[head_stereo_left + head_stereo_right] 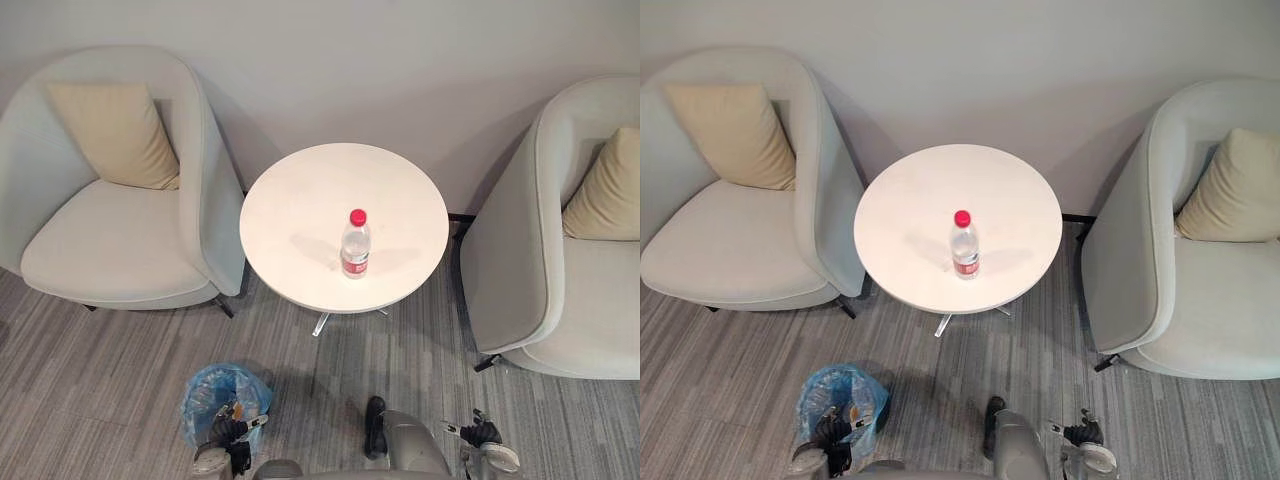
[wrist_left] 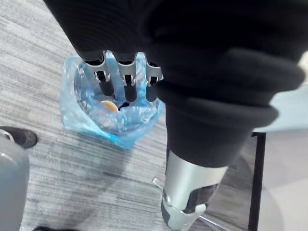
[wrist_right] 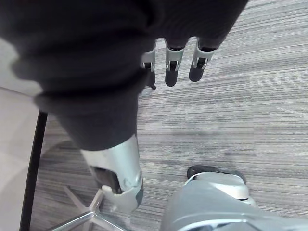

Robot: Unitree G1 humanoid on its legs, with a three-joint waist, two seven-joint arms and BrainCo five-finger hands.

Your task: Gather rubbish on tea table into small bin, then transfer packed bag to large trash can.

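A clear plastic bottle (image 1: 354, 245) with a red cap and red label stands upright near the front of the round white tea table (image 1: 300, 200). The small bin (image 1: 212, 393), lined with a blue bag, stands on the carpet in front of the table to its left. Some rubbish, including a small orange piece (image 2: 109, 106), lies inside it. My left hand (image 2: 118, 82) hangs just above the bin (image 2: 96, 125), fingers relaxed and holding nothing. On the lower right, my right hand (image 3: 173, 67) hangs over the bare carpet, also open and empty.
A pale armchair (image 1: 110, 240) with a beige cushion stands left of the table, close to the bin. A second one (image 1: 560, 280) stands on the right. A wall runs behind them. The table rests on a metal star foot (image 1: 322, 322). Grey striped carpet covers the floor.
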